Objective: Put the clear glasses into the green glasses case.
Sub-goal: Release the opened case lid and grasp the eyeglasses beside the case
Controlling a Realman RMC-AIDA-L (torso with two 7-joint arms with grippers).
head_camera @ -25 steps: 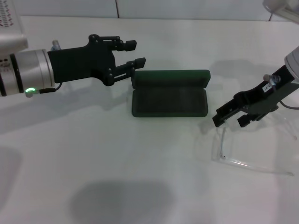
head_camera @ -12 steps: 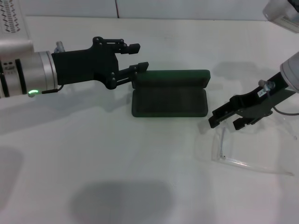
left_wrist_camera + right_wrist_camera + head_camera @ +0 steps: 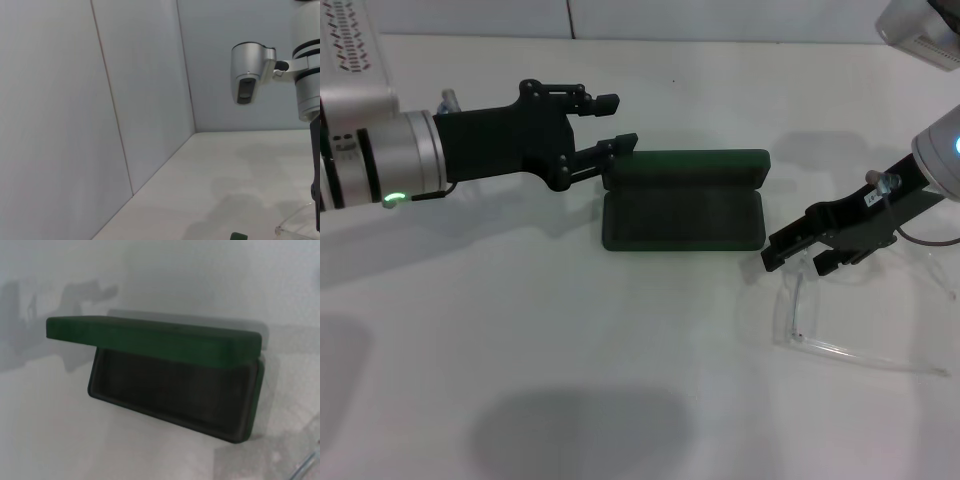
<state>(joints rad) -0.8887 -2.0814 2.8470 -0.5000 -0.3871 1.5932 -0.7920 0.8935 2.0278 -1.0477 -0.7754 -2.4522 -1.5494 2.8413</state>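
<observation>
Left gripper [image 3: 617,122]: fingers spread, beside the open dark green hinged glasses case [image 3: 682,201].
Right gripper [image 3: 798,253]: over the transparent plastic glasses [image 3: 840,315]; fingers seemingly apart.

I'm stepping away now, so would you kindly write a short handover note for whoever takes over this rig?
Left gripper: open, fingers beside the left end of the green glasses case's raised lid, holding nothing.
Right gripper: low over the clear glasses; it does not grip them yet.
Case: open on the table, nothing visible inside.
Glasses: on the table, right of the case.
Done: case opened.
Left: lift the glasses and place them in the case.
</observation>
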